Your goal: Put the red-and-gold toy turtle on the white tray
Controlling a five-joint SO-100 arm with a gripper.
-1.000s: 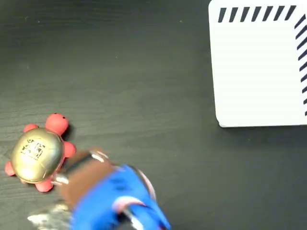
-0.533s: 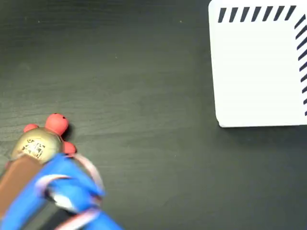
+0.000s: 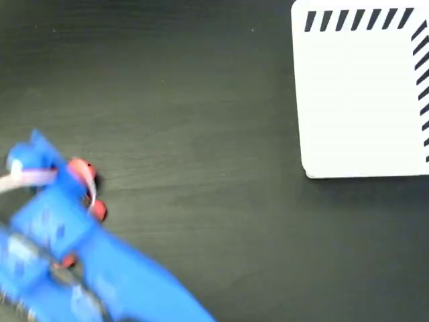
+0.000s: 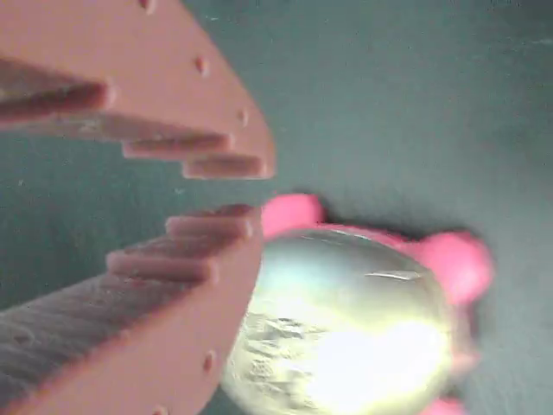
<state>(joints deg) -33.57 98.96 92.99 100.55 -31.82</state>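
Since the frame one second earlier, the blue arm (image 3: 100,268) has swung from the lower middle of the fixed view to its lower left and now covers most of the red-and-gold toy turtle (image 3: 82,172); only the red head, one red leg and a bit of a second show there, at the same spot on the dark bench (image 3: 201,134) as before; the arm is blurred in this view. Wrist view: the hand (image 4: 229,186) appears as two brown ridged fingers (image 4: 190,130) with a narrow gap between their tips, nothing held between them; it seems nearly closed, though the blur leaves this uncertain. The gold shell of the turtle (image 4: 346,328) lies just beside the lower finger, partly behind it; whether they touch cannot be told; red limbs project at the top and right of the shell. The white tray (image 3: 362,100), with dark stripes along its edges, lies at the upper right of the fixed view, well apart from the turtle.
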